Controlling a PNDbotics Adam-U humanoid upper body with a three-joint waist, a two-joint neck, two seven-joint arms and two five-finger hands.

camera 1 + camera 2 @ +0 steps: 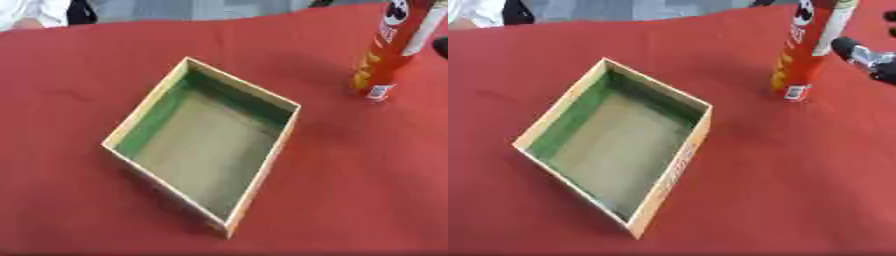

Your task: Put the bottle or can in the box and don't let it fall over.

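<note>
Upright at the far right of the table, the tall red can (808, 50) stands on its base, its top cut off by the upper edge of both views, and it is not yet in the box. Its narrow foot and tall body suggest that it would tip easily if pushed high up or set down askew, which is probably why it needs to be kept vertical throughout. Just beside it on the right, the right hand (866, 59) shows only as a dark and silver part reaching in from the right edge, close to the can's upper body; whether it touches the can cannot be told, and how far its fingers are open cannot be told either, since most of the hand lies outside the pictures. The left hand appears in neither view. Nearer the robot and to the left, well apart from the can, the open box (259, 165) lies askew on the red tablecloth (367, 190), one corner pointing toward the robot; its walls are pale on the outside and green within, and its floor is bare, leaving room for the can to stand. Judged from this layout, the step in hand is the approach to grasp; the can must then be lifted over the low wall and set flat on the floor.
</note>
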